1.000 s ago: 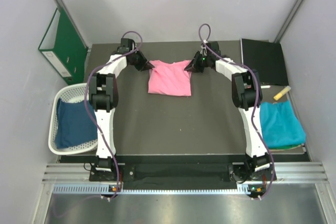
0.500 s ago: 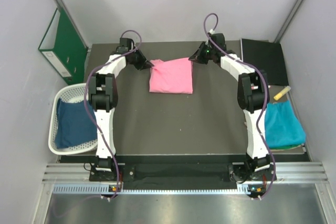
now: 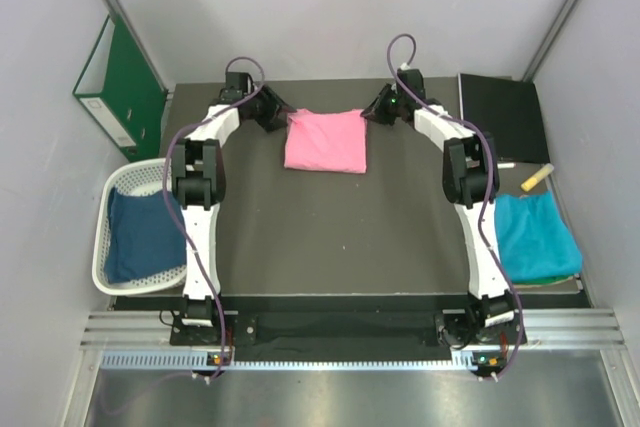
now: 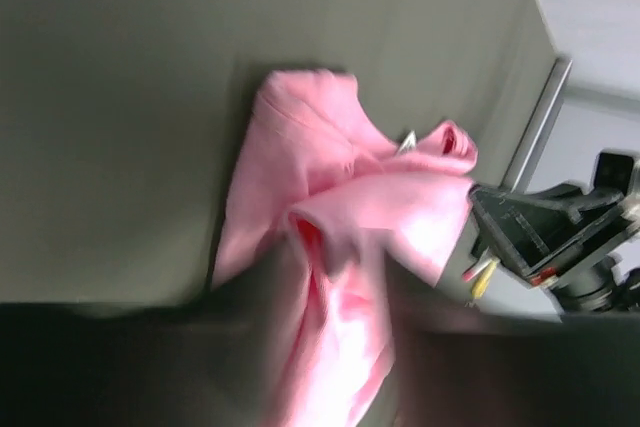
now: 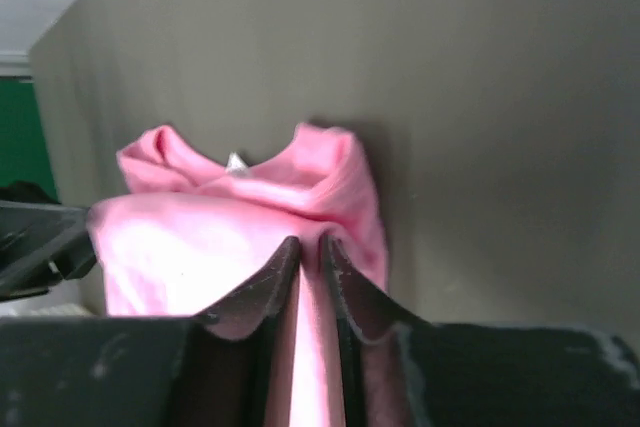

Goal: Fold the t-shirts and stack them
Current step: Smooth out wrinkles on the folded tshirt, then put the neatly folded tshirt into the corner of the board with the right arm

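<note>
The bright pink t-shirt [image 3: 324,141] lies folded into a rectangle at the far middle of the table. My left gripper [image 3: 279,119] is at its far left corner. In the left wrist view the picture is blurred, and the left gripper [image 4: 340,347] has its jaws parted with the pink t-shirt [image 4: 300,167] lying between them. My right gripper [image 3: 372,111] is at the far right corner. Up close, the right gripper [image 5: 310,245] is shut on a thin fold of the pink t-shirt [image 5: 200,227]. The dark blue t-shirt [image 3: 140,235] lies in the basket. The teal t-shirt [image 3: 535,237] lies at the right edge.
A white lattice basket [image 3: 105,237] stands at the left edge of the table. A green ring binder [image 3: 125,82] leans on the left wall. A black board [image 3: 500,117] lies at the far right, with a small yellow-tipped object [image 3: 536,177] near it.
Both grippers have drawn the pink t-shirt's far edge a little farther back, and it now lies flatter and squarer. The left jaws have parted.
</note>
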Robot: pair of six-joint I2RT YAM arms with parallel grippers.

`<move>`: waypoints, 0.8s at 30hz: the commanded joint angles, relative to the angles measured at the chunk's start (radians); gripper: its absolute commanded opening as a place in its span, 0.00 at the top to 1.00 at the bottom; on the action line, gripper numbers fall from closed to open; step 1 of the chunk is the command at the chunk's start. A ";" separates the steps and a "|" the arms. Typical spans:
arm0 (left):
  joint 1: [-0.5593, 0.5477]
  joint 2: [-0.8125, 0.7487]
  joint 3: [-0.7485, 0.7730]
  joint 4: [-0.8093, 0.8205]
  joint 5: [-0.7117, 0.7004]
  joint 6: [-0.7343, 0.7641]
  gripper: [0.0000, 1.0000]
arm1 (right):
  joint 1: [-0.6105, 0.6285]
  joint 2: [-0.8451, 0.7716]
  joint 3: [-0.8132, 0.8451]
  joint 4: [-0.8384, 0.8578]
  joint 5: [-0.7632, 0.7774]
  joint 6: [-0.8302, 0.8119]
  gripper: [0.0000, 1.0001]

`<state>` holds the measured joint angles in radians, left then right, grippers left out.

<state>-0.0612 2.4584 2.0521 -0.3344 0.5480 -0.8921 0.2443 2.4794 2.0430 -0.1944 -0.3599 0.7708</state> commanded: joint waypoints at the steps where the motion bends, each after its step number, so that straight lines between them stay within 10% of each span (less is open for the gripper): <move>1: 0.031 0.010 0.063 0.043 -0.013 -0.028 0.11 | -0.033 0.015 0.079 0.006 0.039 0.016 0.77; 11: 0.003 -0.353 -0.142 -0.052 -0.245 0.223 0.01 | -0.039 -0.350 -0.104 -0.151 0.246 -0.226 0.02; 24: -0.349 -0.575 -0.296 -0.241 -0.195 0.381 0.01 | -0.088 -0.871 -0.501 -0.514 0.656 -0.397 0.00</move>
<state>-0.2783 1.8679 1.8404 -0.4744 0.3328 -0.5667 0.1860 1.6592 1.6543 -0.4828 0.1501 0.3870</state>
